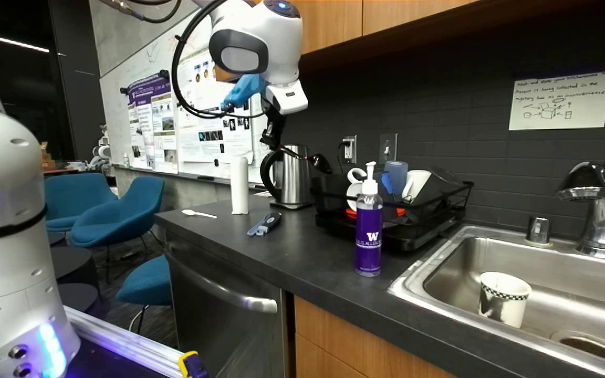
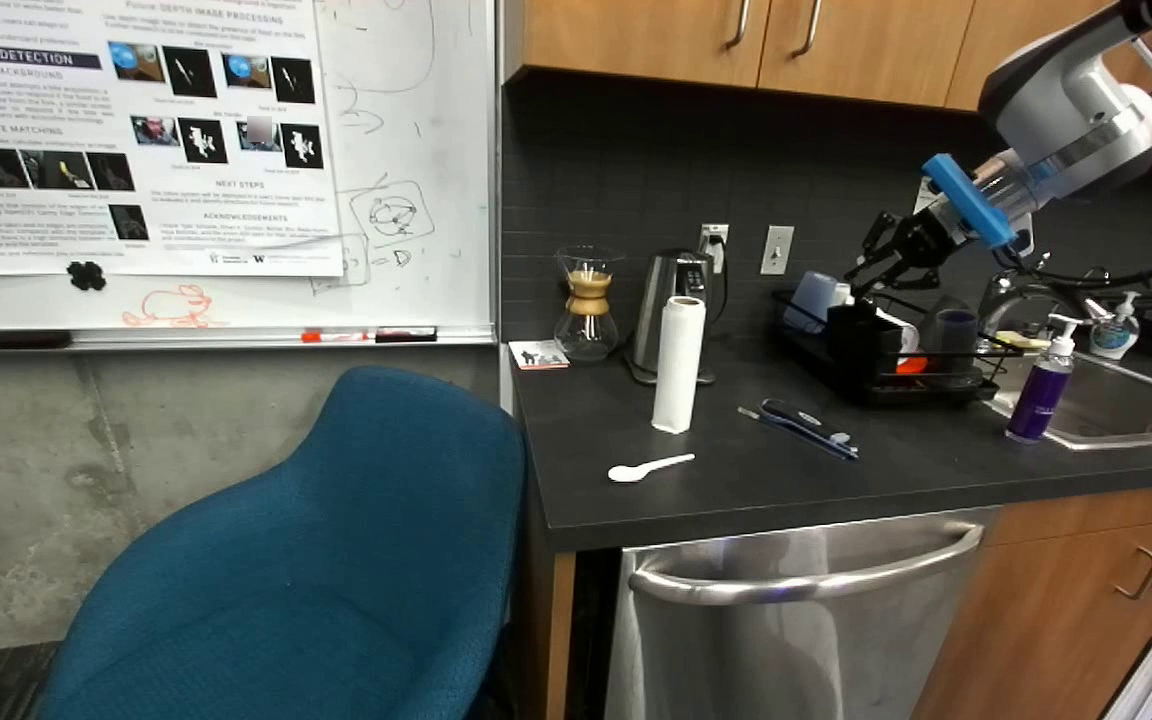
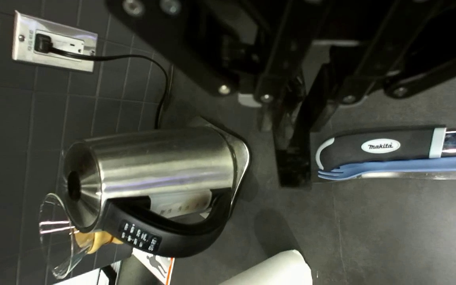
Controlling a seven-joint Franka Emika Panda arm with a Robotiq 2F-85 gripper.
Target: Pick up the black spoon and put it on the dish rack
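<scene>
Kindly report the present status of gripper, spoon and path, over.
Gripper shut on black spoon. Spoon raised, not yet on dish rack. Blue cup in rack may crowd placement.

The dark counter carries a card, a carafe and a kettle at the far left, a white cylinder standing nearer, a white spoon at the near left, a cutter and blue fork side by side mid-counter, and a rack and purple bottle at the right.
</scene>
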